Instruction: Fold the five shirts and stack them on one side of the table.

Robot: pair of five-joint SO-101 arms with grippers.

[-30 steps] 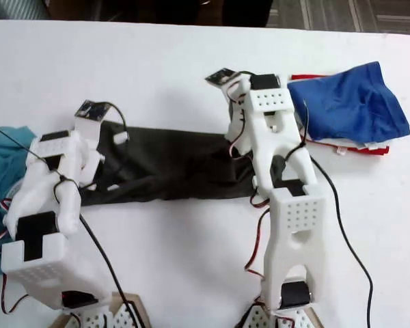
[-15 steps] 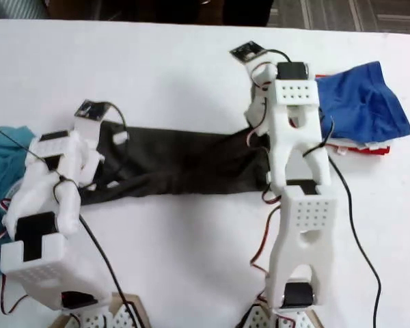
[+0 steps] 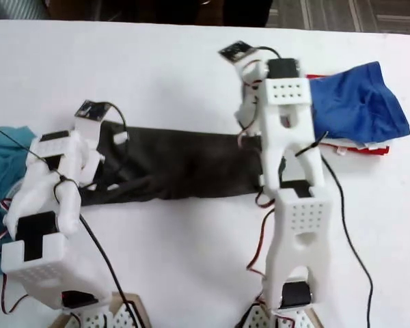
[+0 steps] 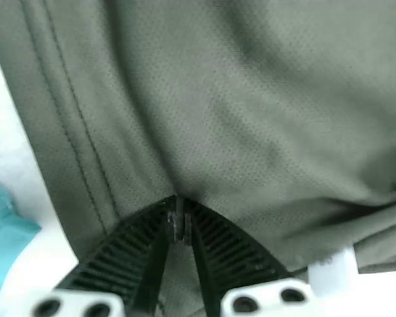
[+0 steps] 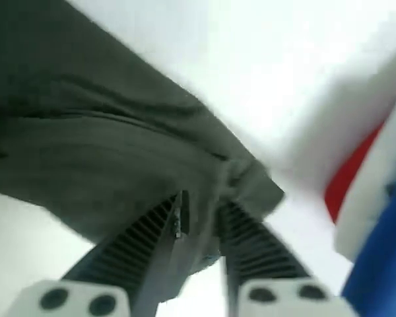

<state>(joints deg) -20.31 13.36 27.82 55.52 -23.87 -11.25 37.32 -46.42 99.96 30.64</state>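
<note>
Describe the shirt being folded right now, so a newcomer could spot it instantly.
On the white table, look between the two arms. There lies the dark shirt, stretched into a long band, the left pincer shut on one end and the right pincer on the other. Its neighbours are bright: a teal cloth at one side, a blue shirt at the other.

Left white plastic arm (image 3: 44, 205), right white plastic arm (image 3: 294, 205), blocky printed shells with dotted hole grids; black servo blocks, red and black cables; left tool (image 4: 178, 221), right tool (image 5: 199, 214), black ribbed fingers (image 4: 125, 247), white screw-holed mounts
</note>
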